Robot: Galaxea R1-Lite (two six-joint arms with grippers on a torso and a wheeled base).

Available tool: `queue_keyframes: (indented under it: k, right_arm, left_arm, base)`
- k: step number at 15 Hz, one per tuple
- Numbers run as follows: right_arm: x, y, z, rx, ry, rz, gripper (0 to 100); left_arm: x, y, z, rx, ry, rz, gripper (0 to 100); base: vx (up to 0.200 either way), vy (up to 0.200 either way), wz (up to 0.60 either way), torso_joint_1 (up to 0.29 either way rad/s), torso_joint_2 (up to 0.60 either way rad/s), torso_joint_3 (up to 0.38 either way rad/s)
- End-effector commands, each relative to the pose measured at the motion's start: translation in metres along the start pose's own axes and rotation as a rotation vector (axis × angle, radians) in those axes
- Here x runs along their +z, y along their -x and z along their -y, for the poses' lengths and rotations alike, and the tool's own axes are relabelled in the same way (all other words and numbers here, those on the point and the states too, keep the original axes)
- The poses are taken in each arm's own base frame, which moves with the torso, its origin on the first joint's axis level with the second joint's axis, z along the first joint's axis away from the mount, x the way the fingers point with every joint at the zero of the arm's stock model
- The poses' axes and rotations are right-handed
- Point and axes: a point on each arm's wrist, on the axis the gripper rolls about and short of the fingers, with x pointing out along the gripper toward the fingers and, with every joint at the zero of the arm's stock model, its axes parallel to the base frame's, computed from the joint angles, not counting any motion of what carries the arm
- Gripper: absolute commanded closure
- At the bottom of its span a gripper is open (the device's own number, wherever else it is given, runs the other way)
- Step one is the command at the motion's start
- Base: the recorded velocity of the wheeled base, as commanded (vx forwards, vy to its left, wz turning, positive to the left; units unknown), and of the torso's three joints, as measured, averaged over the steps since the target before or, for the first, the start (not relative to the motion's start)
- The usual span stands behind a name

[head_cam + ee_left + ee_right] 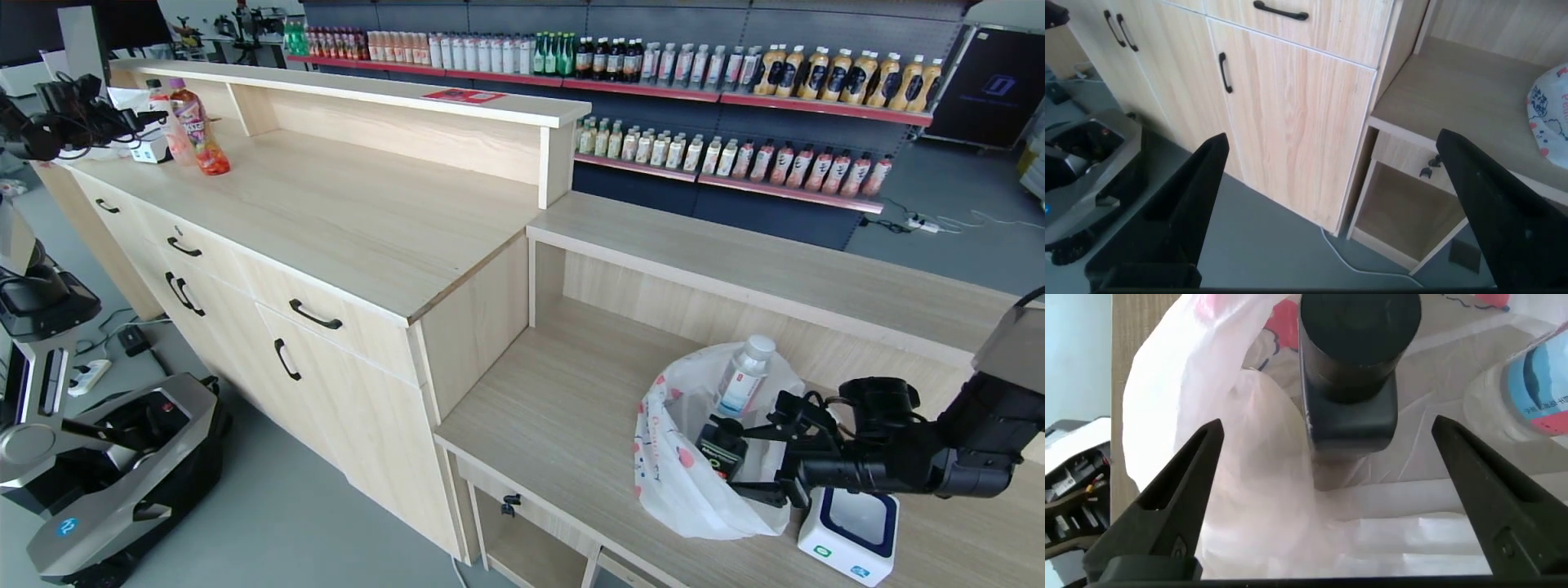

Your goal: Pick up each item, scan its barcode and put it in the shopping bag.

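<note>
Both claws are spread. Right claw straddles a dark bottle standing in the bag, untouched, so that one looks delivered. Clear bottle sits at the bag's 1 o'clock, scanner at 4. Left claw hangs free; two bottles wait at 10 o'clock.

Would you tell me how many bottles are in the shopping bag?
2. A clear white-capped bottle is at the bag's far side; a dark bottle sits nearer, between the open fingers of the right gripper. Others may be hidden.

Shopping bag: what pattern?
The white plastic shopping bag carries red and blue printed shapes; clearest in the head view.
</note>
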Motion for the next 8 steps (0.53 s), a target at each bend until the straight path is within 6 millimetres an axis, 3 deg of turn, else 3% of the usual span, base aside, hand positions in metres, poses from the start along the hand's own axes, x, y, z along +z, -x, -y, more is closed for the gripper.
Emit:
queue_keyframes:
  k: [1, 5, 7, 8]
  right_arm:
    - [0.022, 0.023, 0.000, -0.056, 0.037, 0.017, 0]
    - [0.031, 0.044, 0.009, -0.131, 0.064, 0.029, 0]
    - [0.043, 0.067, 0.012, -0.187, 0.071, 0.043, 0]
    - [0.043, 0.067, 0.012, -0.187, 0.071, 0.043, 0]
  left_arm:
    - [0.000, 0.000, 0.000, 0.000, 0.000, -0.001, 0]
    - [0.000, 0.000, 0.000, 0.000, 0.000, -0.001, 0]
    - [0.000, 0.000, 0.000, 0.000, 0.000, -0.001, 0]
    - [0.000, 0.000, 0.000, 0.000, 0.000, -0.001, 0]
  base:
    - [0.000, 0.000, 0.00, 0.000, 0.00, 0.000]
    - [0.000, 0.000, 0.00, 0.000, 0.00, 0.000]
    - [0.000, 0.000, 0.00, 0.000, 0.00, 0.000]
    - [0.000, 0.000, 0.00, 0.000, 0.00, 0.000]
